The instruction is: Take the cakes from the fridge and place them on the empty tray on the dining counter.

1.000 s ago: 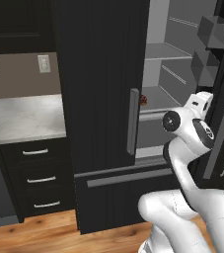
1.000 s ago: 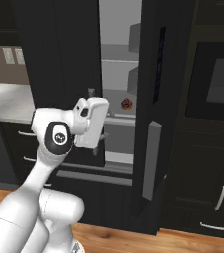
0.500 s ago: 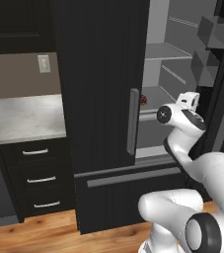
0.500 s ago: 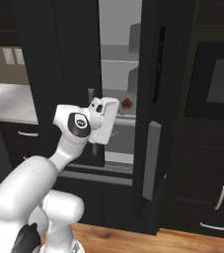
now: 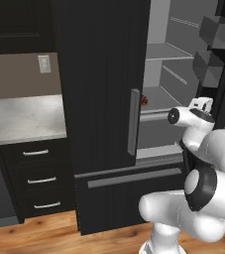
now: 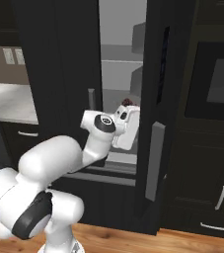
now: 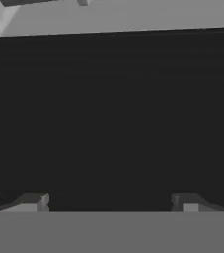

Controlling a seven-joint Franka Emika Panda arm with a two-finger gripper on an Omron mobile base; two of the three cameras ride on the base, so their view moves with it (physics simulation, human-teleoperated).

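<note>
**Tool wide open at the fridge, cake ahead on the shelf**

The tool (image 7: 108, 202) stands with jaws spread and empty, facing a dark surface. A cake (image 5: 144, 100) sits at the shelf's front edge in the fridge (image 5: 173, 74), beyond the hand; the closed left door (image 5: 101, 84) flanks the approach.

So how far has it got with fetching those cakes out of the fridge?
Done: the fridge has one door open. In hand: the arm is inside the opening, pushing the right door wider, with its gripper open and holding nothing. Left: a cake sits on a shelf, untouched; it has yet to be grasped and carried to the tray.
</note>
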